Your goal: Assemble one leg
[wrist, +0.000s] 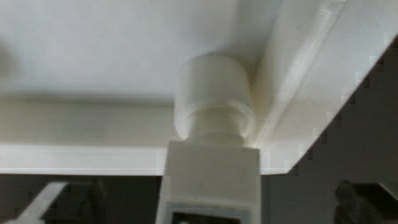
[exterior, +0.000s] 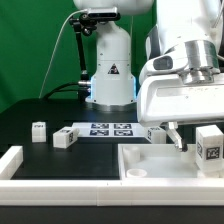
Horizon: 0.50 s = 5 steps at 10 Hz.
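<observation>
Beneath my claw [exterior: 177, 137]: one small white plastic block-like leg [wrist: 214, 175], peg end seated in corner of large white tray-like part [wrist: 107, 60], I judge for screwing home; claw released, flanking it.

marker board [exterior: 103, 130] is lying flat on the black table [exterior: 30, 110] | big white tray part [exterior: 165, 165] is sitting just beside the marker board, nearer the camera | green curtain [exterior: 30, 45] is hanging well behind the marker board
</observation>
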Available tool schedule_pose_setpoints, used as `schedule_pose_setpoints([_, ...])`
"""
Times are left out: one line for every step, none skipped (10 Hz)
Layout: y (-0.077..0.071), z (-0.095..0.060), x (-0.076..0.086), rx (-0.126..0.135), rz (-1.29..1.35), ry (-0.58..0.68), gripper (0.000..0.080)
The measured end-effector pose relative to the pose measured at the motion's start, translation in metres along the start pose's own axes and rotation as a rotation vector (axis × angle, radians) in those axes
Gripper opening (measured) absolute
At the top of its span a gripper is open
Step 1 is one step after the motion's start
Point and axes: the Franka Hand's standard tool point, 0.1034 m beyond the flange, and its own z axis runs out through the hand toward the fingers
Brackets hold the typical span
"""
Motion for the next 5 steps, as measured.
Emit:
schedule_pose_setpoints([0.0,-0.001,0.0,0.002,0.0,-0.009,0.0648])
schedule_pose_setpoints([-0.001,-0.008,0.007,0.006,0.002,-0.024,0.0649])
schedule_pose_setpoints([0.002,-0.013,0.014,0.007,0.005,-0.026,0.0649])
schedule_pose_setpoints([0.005,-0.012,0.014,0.011,0.009,-0.067,0.0649])
schedule_pose_setpoints([0.006,-0.014,0.02,0.021,0.017,-0.117,0.0649])
